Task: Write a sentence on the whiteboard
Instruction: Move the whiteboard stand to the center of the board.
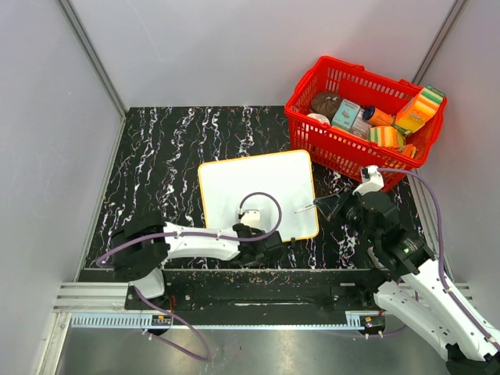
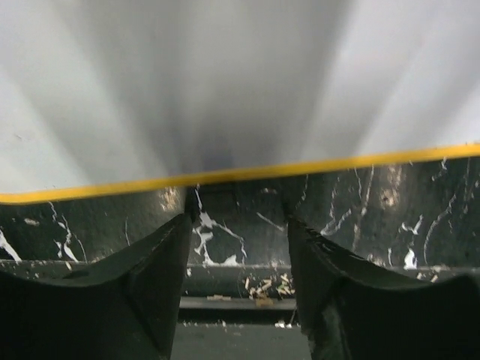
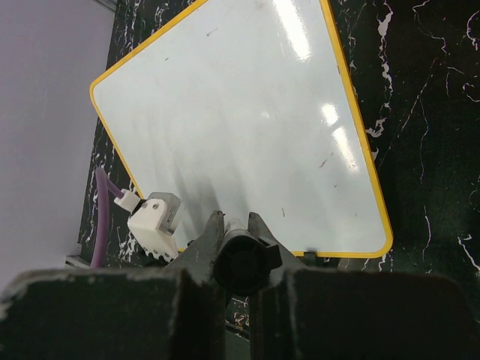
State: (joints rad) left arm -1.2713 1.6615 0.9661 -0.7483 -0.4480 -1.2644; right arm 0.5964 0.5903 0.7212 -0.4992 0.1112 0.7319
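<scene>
Whiteboard (image 1: 258, 187) laid flat on the table (image 1: 156, 156), marker (image 3: 241, 259) held over its right side.
The left gripper (image 2: 236, 217) is seen with jaws apart at the whiteboard's near rim; the right gripper (image 3: 238, 225) is clamped on the dark marker.

The whiteboard (image 1: 258, 195) is lying flat mid-worktop (image 1: 156, 172). The basket (image 1: 344, 152) is standing behind it, rightward. The left hand (image 1: 272, 244) is sitting at its near edge. The right hand (image 1: 332, 205) is carrying a marker (image 3: 241, 262) at its right edge.

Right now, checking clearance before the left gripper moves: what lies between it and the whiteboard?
Only a narrow strip of bare black marbled table separates the open left gripper from the whiteboard and its yellow rim, as the left wrist view shows.
</scene>
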